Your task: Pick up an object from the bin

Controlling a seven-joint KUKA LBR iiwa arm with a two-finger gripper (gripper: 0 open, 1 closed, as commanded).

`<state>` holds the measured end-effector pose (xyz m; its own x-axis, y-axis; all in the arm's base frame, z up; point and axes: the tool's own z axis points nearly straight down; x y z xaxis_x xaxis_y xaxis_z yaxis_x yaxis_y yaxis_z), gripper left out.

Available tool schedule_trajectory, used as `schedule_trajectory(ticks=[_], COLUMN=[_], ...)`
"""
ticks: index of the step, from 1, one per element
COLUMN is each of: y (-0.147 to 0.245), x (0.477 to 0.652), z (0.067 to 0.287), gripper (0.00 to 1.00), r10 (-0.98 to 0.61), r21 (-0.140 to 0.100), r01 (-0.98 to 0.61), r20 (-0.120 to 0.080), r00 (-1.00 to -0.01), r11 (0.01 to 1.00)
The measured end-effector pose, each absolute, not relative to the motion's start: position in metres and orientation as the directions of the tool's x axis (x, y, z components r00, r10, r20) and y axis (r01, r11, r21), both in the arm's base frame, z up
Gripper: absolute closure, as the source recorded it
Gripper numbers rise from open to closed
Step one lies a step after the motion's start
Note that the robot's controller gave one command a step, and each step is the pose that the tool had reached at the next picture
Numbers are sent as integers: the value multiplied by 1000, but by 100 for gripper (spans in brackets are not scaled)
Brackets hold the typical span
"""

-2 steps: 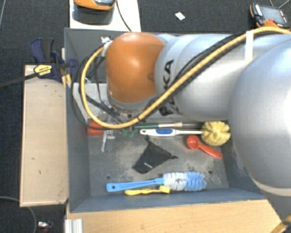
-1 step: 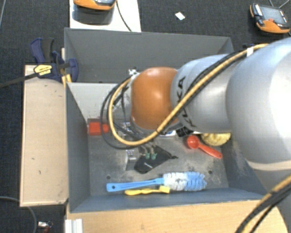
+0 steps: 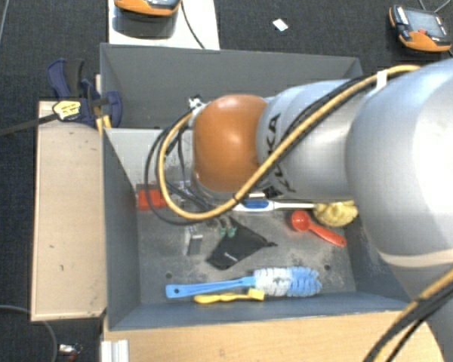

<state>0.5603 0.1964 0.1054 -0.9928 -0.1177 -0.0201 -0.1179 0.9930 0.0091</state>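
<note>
My gripper pokes out below the arm's orange cover, low over the bin floor in the left middle. Just to its right lies a flat black piece with a small green bit at its upper edge. An orange-red block sits against the left wall, up and left of the gripper. A white toothbrush with a blue handle part lies partly under the arm.
A blue bottle brush and a yellow strip lie along the front wall. A red spoon and a yellow lump rest at the right. The arm hides the bin's back half.
</note>
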Motion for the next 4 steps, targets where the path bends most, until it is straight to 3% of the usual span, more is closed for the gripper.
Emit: schedule_trajectory(ticks=[1, 2, 4], y=[176, 92, 92], x=[533, 521, 521], z=[84, 79, 79], gripper=[0, 100, 100], r10=[-29, -61, -52], r21=[1, 9, 10], r01=[-29, -62, -52], r20=[-1, -19, -18], r00=[-1000, -998, -998], r11=[1000, 998, 999])
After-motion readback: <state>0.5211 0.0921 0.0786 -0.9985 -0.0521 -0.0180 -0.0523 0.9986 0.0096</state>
